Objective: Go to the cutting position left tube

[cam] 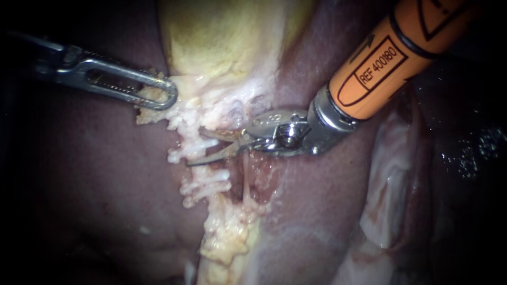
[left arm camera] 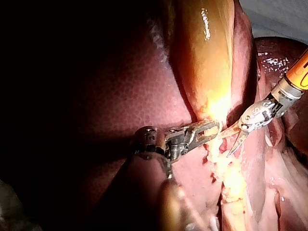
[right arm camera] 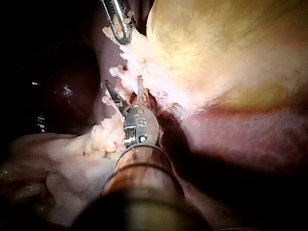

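The left instrument (cam: 168, 95) comes in from the left. Its slotted claw is clamped on the ragged white tissue (cam: 203, 108) at the lower edge of the yellow gallbladder (cam: 222, 42). The wrist views also show this tissue caught at the tip, where the gallbladder narrows.

The right instrument (cam: 196, 148) enters from the upper right on an orange shaft. The shaft carries a black-outlined printed label (cam: 377, 66) with an arrow beside it. Its claw is a pair of thin curved blades standing apart. The upper blade lies along the white tissue just under the gallbladder's edge. The lower blade angles down and to the left, with its fine tip over the lumpy white fat. Pale lumps of that tissue show in the gap between the blades. Whether either blade touches them cannot be told.

A thin pinkish tube (cam: 246, 184) runs downward from just beneath the hinge of the right instrument, through a raw red pocket. It lies to the right of the blade tips and is not between the blades. The endoscope view does not show whether it is the left tube.

Dark red liver (cam: 95, 174) fills the scene to the left and right of this strip. More fatty tissue trails toward the near edge.
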`<state>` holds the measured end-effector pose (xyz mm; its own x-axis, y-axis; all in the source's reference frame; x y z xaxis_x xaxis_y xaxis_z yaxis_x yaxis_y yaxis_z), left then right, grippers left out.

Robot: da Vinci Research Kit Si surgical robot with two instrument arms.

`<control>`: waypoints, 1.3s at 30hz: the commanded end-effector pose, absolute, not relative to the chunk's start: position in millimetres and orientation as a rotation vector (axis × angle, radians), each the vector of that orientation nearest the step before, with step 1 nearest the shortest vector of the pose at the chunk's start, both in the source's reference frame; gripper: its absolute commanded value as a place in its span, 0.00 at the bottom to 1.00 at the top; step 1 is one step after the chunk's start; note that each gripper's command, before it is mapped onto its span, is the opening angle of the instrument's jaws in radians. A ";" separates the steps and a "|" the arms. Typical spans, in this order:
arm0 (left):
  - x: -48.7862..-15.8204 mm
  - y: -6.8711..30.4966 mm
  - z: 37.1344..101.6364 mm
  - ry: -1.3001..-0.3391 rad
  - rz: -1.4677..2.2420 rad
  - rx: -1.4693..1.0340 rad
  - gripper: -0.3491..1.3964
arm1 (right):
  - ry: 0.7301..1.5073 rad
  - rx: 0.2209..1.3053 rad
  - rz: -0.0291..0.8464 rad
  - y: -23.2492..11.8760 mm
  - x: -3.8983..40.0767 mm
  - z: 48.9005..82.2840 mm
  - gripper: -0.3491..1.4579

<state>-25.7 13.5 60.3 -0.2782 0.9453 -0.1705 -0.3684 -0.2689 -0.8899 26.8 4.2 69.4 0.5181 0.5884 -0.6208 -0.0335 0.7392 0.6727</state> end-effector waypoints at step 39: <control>-23.5 15.4 60.1 -0.929 1.717 -0.927 0.00 | 1.049 0.656 0.290 1.8 23.0 68.9 0.98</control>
<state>-23.5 15.4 60.1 -0.2706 0.9469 -0.1736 -0.3718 -0.2691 -0.8885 23.1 1.8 69.3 0.4831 0.5146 -0.7083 0.0869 0.7769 0.6237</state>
